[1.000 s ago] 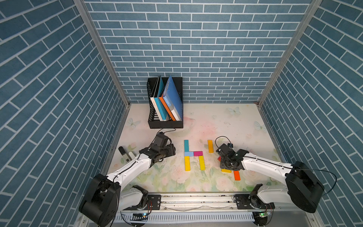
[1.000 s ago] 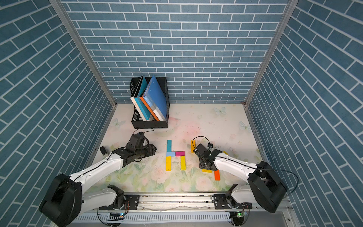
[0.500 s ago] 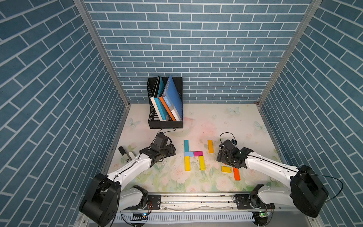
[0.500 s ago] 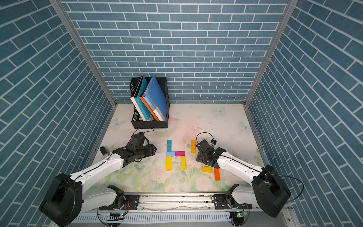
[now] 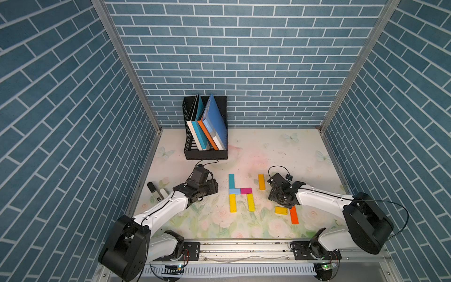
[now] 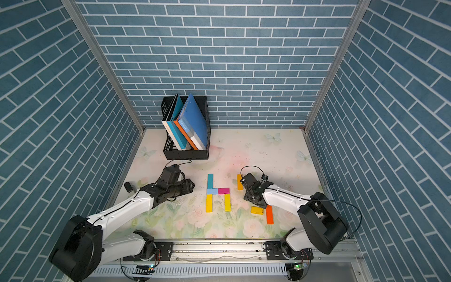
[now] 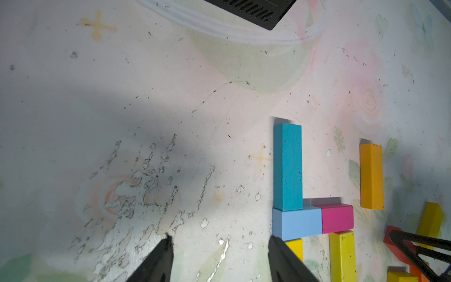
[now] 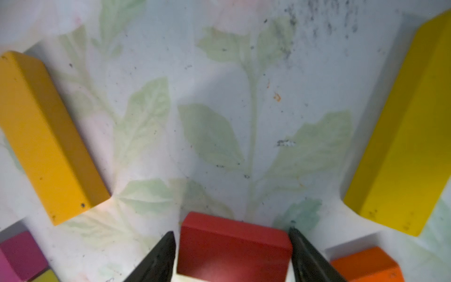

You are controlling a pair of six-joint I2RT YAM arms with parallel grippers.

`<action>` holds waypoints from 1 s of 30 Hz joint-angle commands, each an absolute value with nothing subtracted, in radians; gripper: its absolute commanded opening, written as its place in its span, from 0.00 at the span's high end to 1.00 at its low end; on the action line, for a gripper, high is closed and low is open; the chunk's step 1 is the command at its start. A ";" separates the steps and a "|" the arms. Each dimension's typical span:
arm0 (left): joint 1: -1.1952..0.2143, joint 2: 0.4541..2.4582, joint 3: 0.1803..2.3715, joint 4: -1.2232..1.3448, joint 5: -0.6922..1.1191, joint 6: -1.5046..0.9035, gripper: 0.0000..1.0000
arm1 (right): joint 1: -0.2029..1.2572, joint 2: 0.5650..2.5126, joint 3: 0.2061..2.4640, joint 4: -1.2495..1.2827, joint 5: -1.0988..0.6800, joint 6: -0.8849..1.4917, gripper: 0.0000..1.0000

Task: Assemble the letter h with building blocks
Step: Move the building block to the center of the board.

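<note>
The right gripper (image 8: 230, 235) had one black finger on each side of the red block (image 8: 234, 246), very close, but I could not tell if it was squeezing. The red block sat just beside the orange block (image 8: 366, 265). The left gripper (image 7: 219, 240) was open and held nothing, near the teal block (image 7: 287, 166) of the letter. I think the step was grabbing the red block. Next it needed a tight pinch, then a careful lift, with no bumping the letter

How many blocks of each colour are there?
Yellow or golden blocks: 5, one seen only by wrist cameras
Orange block: 1
Red block: 1
Magenta block: 1
Teal block: 1
Light blue block: 1
Total: 10
</note>
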State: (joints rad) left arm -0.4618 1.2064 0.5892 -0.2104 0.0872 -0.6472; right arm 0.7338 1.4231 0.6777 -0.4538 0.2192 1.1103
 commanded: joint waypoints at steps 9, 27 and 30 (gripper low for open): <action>-0.466 1.204 0.572 -0.205 0.076 -0.646 0.33 | 0.782 1.441 0.735 -0.437 0.109 0.746 0.59; -0.465 1.218 0.607 -0.234 0.072 -0.641 0.33 | 0.796 1.457 0.710 -0.420 0.067 0.745 0.27; -0.466 1.217 0.611 -0.242 0.067 -0.636 0.33 | 0.798 1.456 0.708 -0.409 0.053 0.746 0.32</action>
State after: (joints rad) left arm -0.4618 1.2064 0.5888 -0.2161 0.0822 -0.6498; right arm 0.7921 1.4662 0.7227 -0.4149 0.0834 0.7353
